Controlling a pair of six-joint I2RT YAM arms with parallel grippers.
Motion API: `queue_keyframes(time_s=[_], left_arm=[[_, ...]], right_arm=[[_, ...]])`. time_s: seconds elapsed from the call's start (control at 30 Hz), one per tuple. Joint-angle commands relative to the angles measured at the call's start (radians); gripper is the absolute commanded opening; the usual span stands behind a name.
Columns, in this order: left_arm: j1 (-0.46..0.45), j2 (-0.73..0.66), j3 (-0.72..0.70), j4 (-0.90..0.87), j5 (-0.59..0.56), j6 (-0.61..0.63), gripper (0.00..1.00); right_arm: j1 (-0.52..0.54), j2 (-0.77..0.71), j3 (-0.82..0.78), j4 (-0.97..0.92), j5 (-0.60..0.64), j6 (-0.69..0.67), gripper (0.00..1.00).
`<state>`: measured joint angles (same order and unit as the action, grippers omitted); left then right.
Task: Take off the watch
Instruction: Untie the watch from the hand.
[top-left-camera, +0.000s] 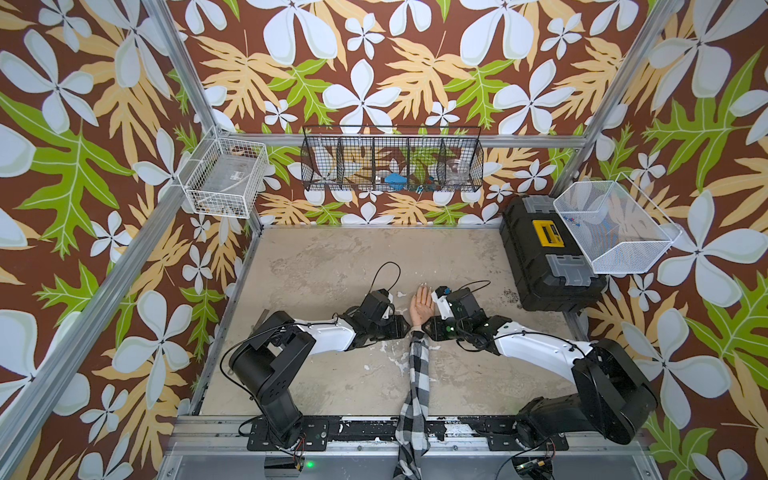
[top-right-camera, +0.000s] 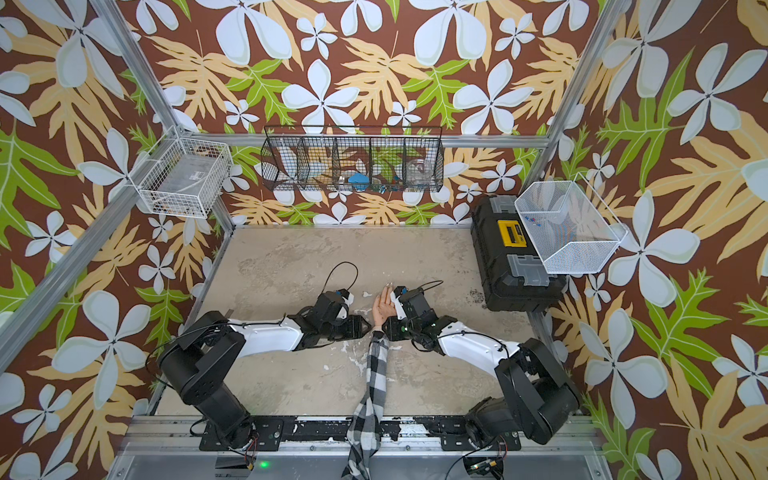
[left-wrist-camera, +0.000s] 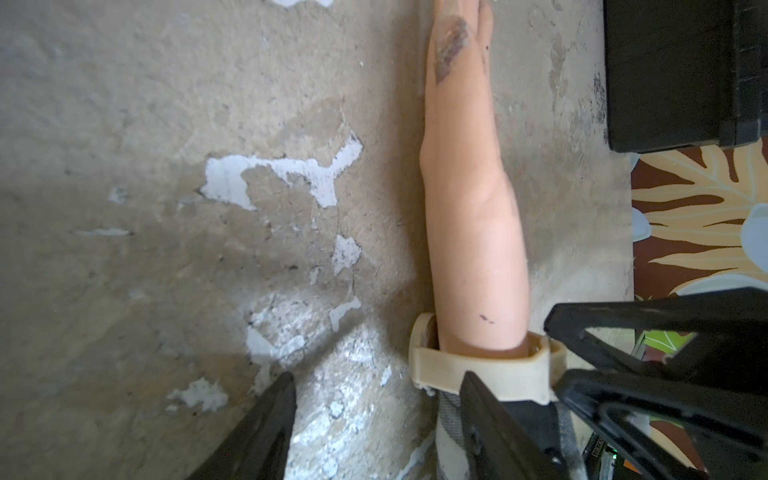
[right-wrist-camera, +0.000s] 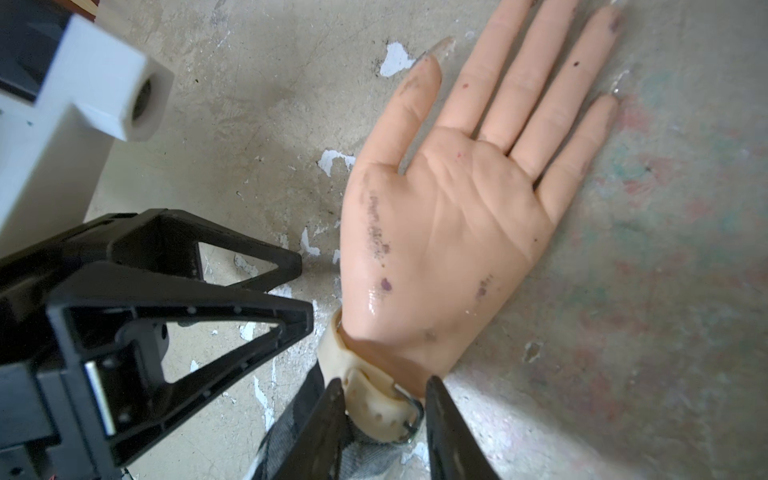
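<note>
1. Right gripper (right-wrist-camera: 384, 380) fingers fill the near foreground of the right wrist view; the open jaws straddle the watch (right-wrist-camera: 374, 403) strap at its buckle.
2. The watch sits strapped around the wrist of the mannequin hand (right-wrist-camera: 449, 216), which lies palm up on the table (right-wrist-camera: 644, 332).
3. Left gripper (right-wrist-camera: 303, 297) stands with jaws apart, tips just beside the strap on the thumb side of the wrist.

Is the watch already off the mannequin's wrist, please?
No, in the right wrist view the watch is strapped around the wrist of the mannequin hand, just below the palm.
</note>
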<state>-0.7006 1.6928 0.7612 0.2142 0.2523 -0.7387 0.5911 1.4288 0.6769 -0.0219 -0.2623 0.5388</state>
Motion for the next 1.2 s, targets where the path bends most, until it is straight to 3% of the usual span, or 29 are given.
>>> queue_keyframes(time_s=[0.0, 0.2, 0.4, 0.63, 0.77, 0.97, 1.17], left_arm=[[-0.002, 0.001, 0.013, -0.006, 0.009, -0.008, 0.65], [-0.008, 0.004, 0.024, -0.011, 0.011, -0.007, 0.65], [-0.016, 0.012, 0.027, -0.012, 0.015, -0.007, 0.65], [-0.020, 0.020, 0.026, -0.009, 0.015, -0.007, 0.65], [-0.020, 0.024, 0.021, -0.004, 0.015, -0.007, 0.65], [-0.022, 0.021, 0.018, -0.003, 0.013, -0.008, 0.65], [-0.022, 0.022, 0.015, 0.008, 0.016, -0.011, 0.65]], right_arm=[[0.003, -0.004, 0.000, 0.013, 0.000, 0.003, 0.34], [0.007, 0.000, 0.007, 0.015, -0.001, 0.003, 0.31], [0.007, -0.003, 0.012, 0.014, -0.011, -0.003, 0.19], [0.007, -0.004, 0.012, 0.016, -0.019, -0.004, 0.13], [0.007, -0.022, 0.012, 0.013, 0.008, -0.006, 0.26], [0.011, -0.046, 0.035, -0.030, 0.007, 0.035, 0.36], [0.060, -0.042, 0.089, -0.150, 0.135, 0.113, 0.38]])
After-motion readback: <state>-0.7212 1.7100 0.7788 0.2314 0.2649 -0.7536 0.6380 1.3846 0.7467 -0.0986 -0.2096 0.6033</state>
